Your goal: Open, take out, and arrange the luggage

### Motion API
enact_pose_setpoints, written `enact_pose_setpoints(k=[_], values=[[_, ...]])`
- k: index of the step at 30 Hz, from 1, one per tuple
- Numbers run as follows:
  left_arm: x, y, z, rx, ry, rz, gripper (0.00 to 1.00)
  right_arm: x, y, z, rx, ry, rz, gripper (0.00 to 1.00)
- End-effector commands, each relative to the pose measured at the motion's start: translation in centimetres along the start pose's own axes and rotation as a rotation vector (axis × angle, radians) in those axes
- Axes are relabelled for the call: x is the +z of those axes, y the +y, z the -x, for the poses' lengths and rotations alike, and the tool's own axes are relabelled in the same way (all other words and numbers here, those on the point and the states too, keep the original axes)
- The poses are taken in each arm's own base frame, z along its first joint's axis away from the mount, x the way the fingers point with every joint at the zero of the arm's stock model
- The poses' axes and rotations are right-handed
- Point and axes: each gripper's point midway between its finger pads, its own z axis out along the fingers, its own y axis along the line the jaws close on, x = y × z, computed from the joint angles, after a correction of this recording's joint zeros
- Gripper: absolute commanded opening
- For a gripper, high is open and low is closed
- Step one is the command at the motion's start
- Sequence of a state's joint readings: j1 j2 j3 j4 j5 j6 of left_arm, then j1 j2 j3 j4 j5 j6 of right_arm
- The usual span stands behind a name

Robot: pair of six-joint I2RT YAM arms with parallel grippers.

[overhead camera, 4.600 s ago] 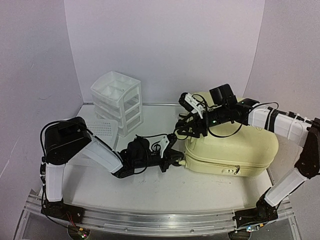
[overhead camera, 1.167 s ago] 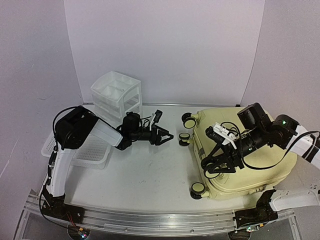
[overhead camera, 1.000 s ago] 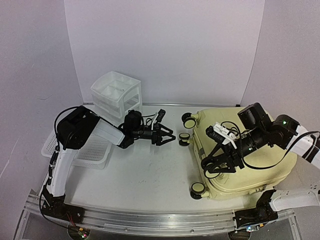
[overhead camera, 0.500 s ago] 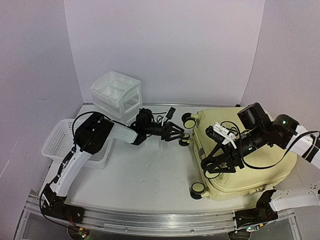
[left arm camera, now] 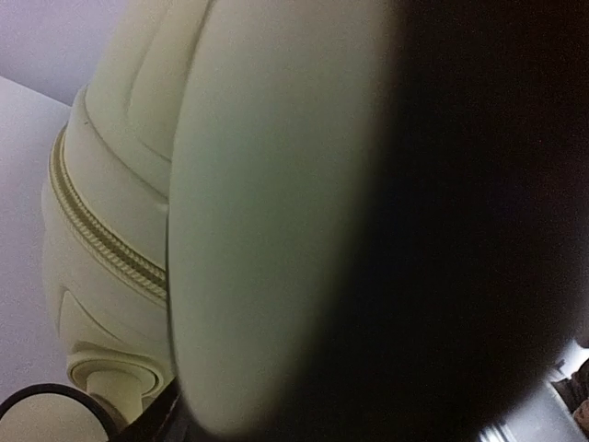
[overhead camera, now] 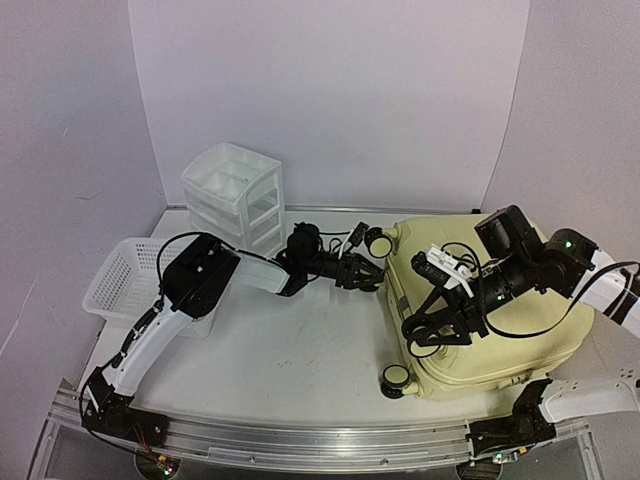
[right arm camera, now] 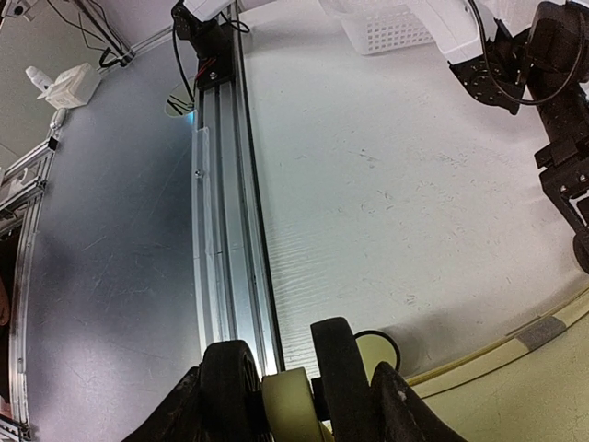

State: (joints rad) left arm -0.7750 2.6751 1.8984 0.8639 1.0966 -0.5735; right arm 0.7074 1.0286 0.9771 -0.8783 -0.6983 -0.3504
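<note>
moved: left arm (overhead camera: 250, 270) swung right from the basket (overhead camera: 115, 280) side, now stretched across the table (overhead camera: 300, 360) to the far-left wheels of the luggage (overhead camera: 500, 365); right arm (overhead camera: 545, 265) same pose as a second ago.
rail (right arm camera: 225, 230): aluminium, along the near edge, carrying both arm bases.
near wheel (overhead camera: 397, 377): cream face, black rim, at near-left corner of luggage, nothing touching it.
right gripper (overhead camera: 425, 337): down on left end of luggage, just beyond near wheel; jaws clamped either side of held wheel (right arm camera: 287, 405), black tyres and cream middle sitting between the fingers in wrist view.
luggage: pale yellow, flat on right half of table, wheels facing left, zip (left arm camera: 101, 241) closed, lid down.
left gripper (overhead camera: 365, 272): at the far-left wheel pair, touching or just beside, unclear which; wrist view filled by blurred far wheel (left arm camera: 276, 230); fingers not seen, so gripping or open cannot be told.
basket: white mesh, left side, well apart from luggage.
drawer unit (overhead camera: 235, 195): white, far left by the back wall, beyond basket.
</note>
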Motion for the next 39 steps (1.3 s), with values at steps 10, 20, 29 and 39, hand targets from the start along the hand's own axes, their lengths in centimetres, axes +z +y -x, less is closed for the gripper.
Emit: enact_pose_setpoints(k=[10, 20, 29, 39], values=[[0.2, -0.2, 1.9, 0.05, -0.042, -0.011, 0.2, -1.2, 0.5, -0.9, 0.206, 0.021, -0.008, 0.49], [-1.4, 0.9, 2.8, 0.049, -0.076, 0.058, 0.0, -1.2, 0.5, -1.1, 0.208, 0.025, -0.009, 0.46], [-4.7, 2.1, 3.6, 0.033, -0.12, 0.09, 0.0, -1.3, 0.7, -1.1, 0.202, 0.02, -0.012, 0.44], [-4.9, 5.5, 5.8, -0.136, -0.243, 0.124, 0.0, -1.1, 1.5, -1.0, 0.206, 0.022, 0.051, 0.39]])
